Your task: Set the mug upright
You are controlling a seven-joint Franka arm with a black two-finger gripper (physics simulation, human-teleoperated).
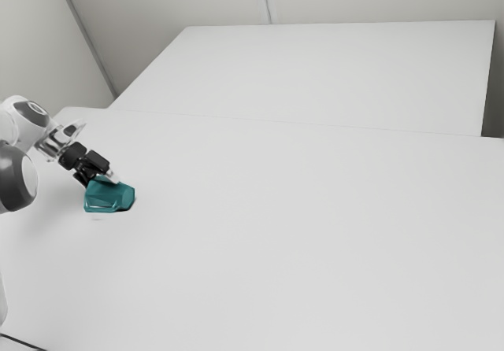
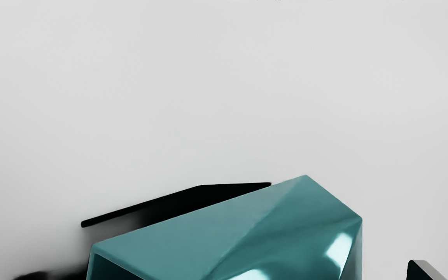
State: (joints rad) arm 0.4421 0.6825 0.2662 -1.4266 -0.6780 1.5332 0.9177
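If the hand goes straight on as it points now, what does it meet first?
Probably the teal mug, right by the hand, then the table; depth is unclear, so contact may come immediately.

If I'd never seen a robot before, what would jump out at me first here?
The teal, faceted mug jumps out: it is the one strong colour on the broad white table, apparently lying on its side. Next comes the white-and-grey robot arm at the exterior view's left edge, its black jaws open and reaching down to the mug.
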